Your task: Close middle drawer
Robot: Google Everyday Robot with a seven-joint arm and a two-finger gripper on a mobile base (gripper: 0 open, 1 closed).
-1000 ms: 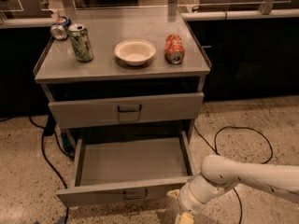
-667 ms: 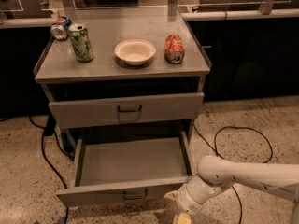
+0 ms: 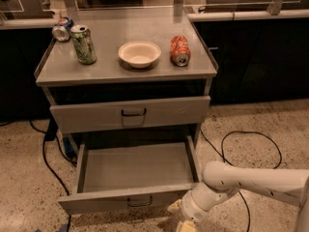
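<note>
The middle drawer (image 3: 135, 170) is a wide, shallow grey metal drawer, pulled far out of the cart and empty. Its low front (image 3: 96, 202) carries a small dark loop handle (image 3: 140, 202). My gripper (image 3: 181, 216) is at the end of the white arm (image 3: 251, 180), low by the floor. It sits just in front of and below the right end of the drawer's front. The drawer above it, with the taller front panel (image 3: 130, 114), is shut.
On the cart top (image 3: 111, 69) stand a green can (image 3: 83, 44), a white bowl (image 3: 139, 53), an orange can (image 3: 180, 50) lying on its side and another can (image 3: 62, 29) at the back left. Black cables (image 3: 251, 139) lie on the speckled floor on both sides.
My gripper has shifted slightly left, closer to the right end of the open drawer's front. The drawer has not moved.
</note>
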